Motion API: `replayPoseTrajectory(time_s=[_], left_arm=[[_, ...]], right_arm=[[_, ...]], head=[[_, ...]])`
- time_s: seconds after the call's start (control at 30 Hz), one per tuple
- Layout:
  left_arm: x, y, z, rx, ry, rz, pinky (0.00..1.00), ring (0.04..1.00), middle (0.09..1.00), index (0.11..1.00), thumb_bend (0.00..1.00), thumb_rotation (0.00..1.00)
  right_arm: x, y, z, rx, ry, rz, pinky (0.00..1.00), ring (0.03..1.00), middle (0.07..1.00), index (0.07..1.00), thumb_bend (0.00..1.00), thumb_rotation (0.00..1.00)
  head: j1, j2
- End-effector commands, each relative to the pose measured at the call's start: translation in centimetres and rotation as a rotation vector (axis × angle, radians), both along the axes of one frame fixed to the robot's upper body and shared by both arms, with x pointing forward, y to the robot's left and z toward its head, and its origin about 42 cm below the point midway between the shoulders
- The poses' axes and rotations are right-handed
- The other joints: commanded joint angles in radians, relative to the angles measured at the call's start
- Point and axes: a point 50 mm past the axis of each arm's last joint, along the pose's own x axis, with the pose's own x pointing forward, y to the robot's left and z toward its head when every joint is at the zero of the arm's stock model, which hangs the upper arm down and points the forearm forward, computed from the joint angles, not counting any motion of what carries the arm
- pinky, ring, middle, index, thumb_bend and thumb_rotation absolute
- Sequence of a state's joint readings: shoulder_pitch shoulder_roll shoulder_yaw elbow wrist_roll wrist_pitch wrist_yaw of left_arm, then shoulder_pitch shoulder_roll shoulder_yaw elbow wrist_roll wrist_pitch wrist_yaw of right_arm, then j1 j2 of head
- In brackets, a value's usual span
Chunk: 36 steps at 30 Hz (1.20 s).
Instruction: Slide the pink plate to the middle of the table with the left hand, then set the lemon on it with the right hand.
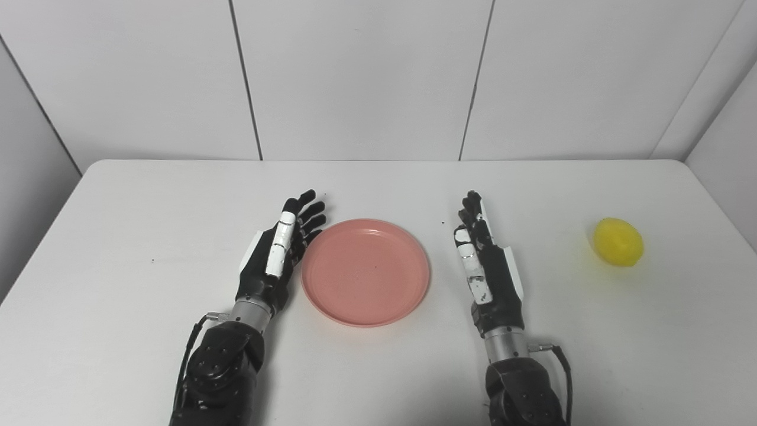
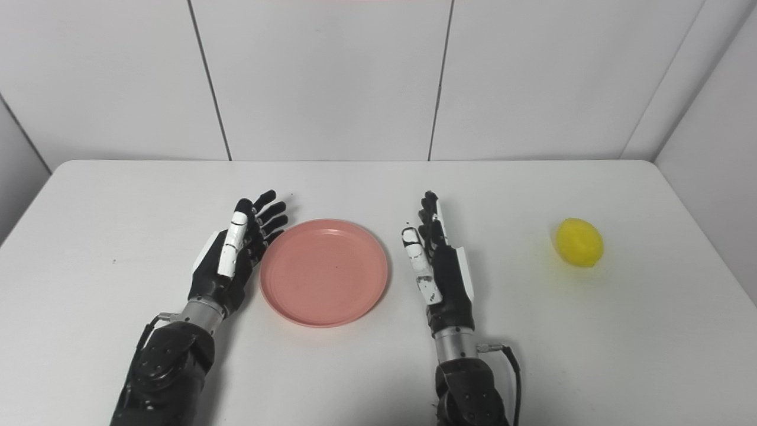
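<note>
The pink plate [image 1: 365, 272] lies flat and empty near the middle of the white table [image 1: 118, 236]. My left hand [image 1: 279, 248] stands on edge against the plate's left rim, open, fingers stretched forward, holding nothing. My right hand [image 1: 486, 260] stands open a short way right of the plate, apart from it, fingers pointing away from me. The yellow lemon [image 1: 618, 241] rests far out on the right side of the table, well beyond the right hand. In the right eye view the plate [image 2: 324, 272] and lemon [image 2: 579, 242] show the same layout.
White wall panels [image 1: 366, 77] rise behind the table's far edge. The table's right edge runs close past the lemon, next to a side wall [image 1: 727, 148].
</note>
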State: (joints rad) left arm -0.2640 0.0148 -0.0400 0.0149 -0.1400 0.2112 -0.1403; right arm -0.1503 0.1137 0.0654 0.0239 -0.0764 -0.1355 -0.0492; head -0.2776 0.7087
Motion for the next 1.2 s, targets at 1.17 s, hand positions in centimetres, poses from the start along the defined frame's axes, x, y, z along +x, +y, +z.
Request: replayPoseTrajectory(time_s=[1.17], left_arm=[[-1.4, -3.3, -0.6, 0.169, -0.096, 0.075, 0.99, 0.988, 0.985, 0.989, 0.62, 1.0]], right_arm=[[0.0, -4.7, 3.3, -0.212, -0.09, -0.2, 0.96, 1.0, 0.992, 0.992, 0.8, 0.96]], head=[[-0.03, -0.036]])
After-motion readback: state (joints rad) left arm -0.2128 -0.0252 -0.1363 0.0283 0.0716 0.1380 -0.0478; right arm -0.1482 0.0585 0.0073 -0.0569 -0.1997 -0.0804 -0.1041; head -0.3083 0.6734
